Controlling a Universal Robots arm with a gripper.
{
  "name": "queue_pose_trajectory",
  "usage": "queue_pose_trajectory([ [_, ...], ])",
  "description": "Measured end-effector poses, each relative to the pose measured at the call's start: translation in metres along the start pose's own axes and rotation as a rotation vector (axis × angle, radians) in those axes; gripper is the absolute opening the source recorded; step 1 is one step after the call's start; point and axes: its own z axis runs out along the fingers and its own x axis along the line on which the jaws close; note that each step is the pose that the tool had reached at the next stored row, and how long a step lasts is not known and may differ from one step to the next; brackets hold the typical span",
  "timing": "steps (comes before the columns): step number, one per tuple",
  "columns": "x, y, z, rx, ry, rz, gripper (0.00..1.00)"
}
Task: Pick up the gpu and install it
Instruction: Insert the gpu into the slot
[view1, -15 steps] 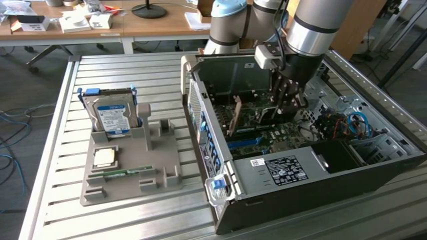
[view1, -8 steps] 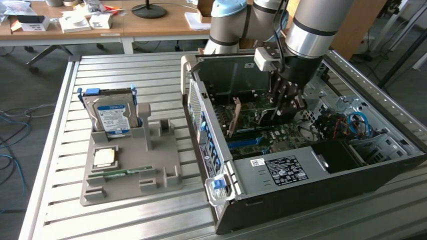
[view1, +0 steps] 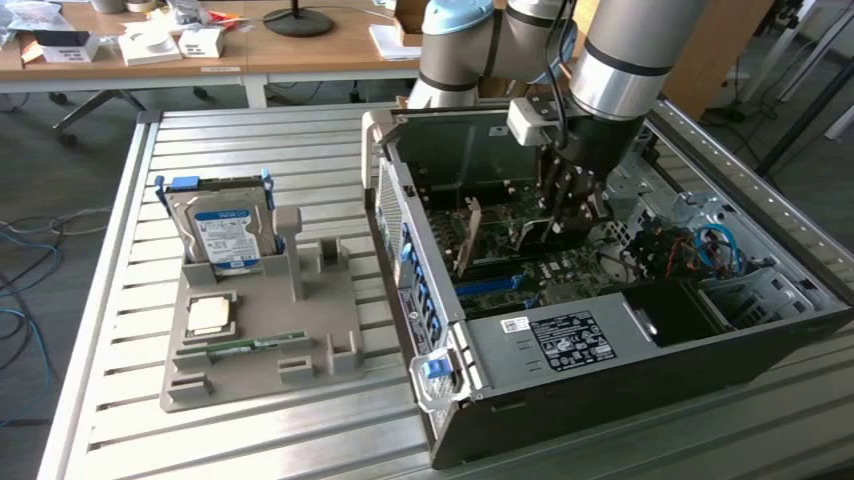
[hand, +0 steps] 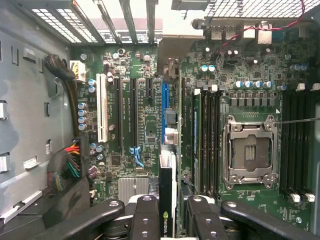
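My gripper (view1: 567, 212) reaches down into the open computer case (view1: 747, 335) from above. It is shut on the gpu (hand: 166, 200), a thin black card that the wrist view shows edge-on between the two black fingers (hand: 145, 215). A green logo shows on the card's edge. The card hangs upright over the motherboard (hand: 135, 150), in line with the long blue slot (hand: 165, 97). Its end bracket (view1: 470, 238) points toward the case's rear wall. Whether the card touches the slot I cannot tell.
Memory sticks (hand: 205, 135) and an empty processor socket (hand: 249, 150) lie beside the card. Cable bundles (hand: 70, 165) sit at the case wall. On the slatted table (view1: 134, 440), a grey fixture (view1: 314, 310) holds a blue-label hard drive (view1: 224, 235), a processor chip (view1: 211, 315) and a green memory stick (view1: 247, 347).
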Motion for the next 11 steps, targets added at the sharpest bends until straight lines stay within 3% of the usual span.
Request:
queue_pose_trajectory([
  [4,0.000,0.0013,0.0002,0.0001,-0.0004,0.000,0.26],
  [11,0.000,0.0112,0.0006,0.0001,-0.0003,0.000,0.26],
])
